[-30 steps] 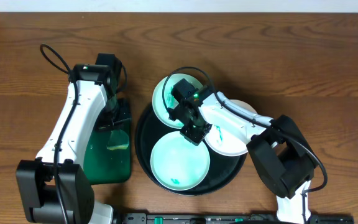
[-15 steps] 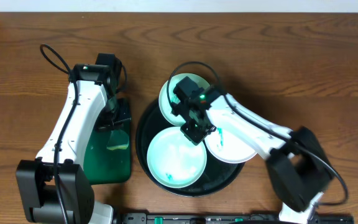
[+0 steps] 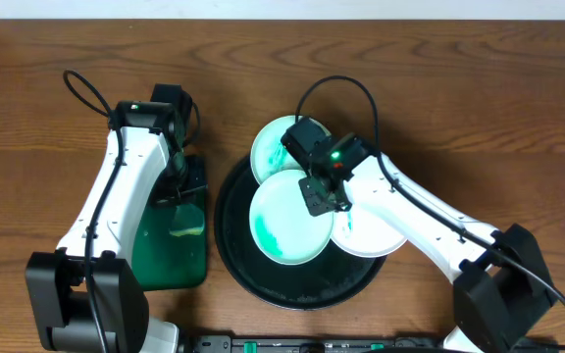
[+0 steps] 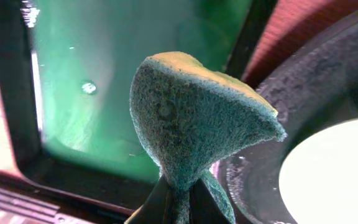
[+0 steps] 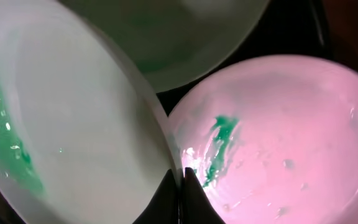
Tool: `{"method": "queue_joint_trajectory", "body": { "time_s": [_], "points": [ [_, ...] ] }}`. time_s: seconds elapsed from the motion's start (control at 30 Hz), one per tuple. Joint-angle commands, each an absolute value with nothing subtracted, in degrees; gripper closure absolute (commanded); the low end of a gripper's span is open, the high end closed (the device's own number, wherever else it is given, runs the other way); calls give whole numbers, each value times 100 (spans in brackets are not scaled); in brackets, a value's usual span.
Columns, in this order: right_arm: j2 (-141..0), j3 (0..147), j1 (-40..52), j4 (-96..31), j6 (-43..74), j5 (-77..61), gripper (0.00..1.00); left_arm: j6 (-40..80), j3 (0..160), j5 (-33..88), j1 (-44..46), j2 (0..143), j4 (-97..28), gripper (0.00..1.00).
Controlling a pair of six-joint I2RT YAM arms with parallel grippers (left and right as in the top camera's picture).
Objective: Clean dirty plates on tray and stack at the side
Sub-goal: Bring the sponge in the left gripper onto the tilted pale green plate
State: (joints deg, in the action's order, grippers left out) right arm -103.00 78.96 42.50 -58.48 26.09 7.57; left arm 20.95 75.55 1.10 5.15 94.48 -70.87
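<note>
The right pincer [image 5: 179, 180] pinches a plate [image 3: 284, 218] by its rim; hold it steady. The left pincer [image 4: 178, 200], squeezing the sponge [image 4: 194, 118], should wipe the green smear [image 3: 266, 231] across from that pincer.

The left arm [image 3: 116, 196] stretches from 7 o'clock toward 12, with the left gripper [image 4: 178, 196] pointing down, fingers pinched together on a sponge [image 4: 191, 112]. The right arm [image 3: 415, 211] reaches from 5 o'clock toward 10, the right gripper [image 3: 320, 194] clamped on the rim of a plate [image 3: 282, 226].
</note>
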Motion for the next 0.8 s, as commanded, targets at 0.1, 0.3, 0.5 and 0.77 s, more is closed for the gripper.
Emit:
{"method": "queue_joint_trajectory", "body": {
  "time_s": [0.1,0.3,0.5,0.77],
  "points": [
    [-10235,7406,4805,-5502,4147,941,99,1992,7644,779,539,9376,-6993,93],
    [-10232,7308,4984,-5402,4281,895,99,1708,7422,1153,923,9373,-6412,93],
    [-10232,7308,4737,-5492,4246,718,99,1463,6971,1138,1409,9373,-5612,93],
    [-10232,7308,4394,-5472,3920,333,99,1393,5929,1138,1984,9164,-4405,92]
  ]
}}
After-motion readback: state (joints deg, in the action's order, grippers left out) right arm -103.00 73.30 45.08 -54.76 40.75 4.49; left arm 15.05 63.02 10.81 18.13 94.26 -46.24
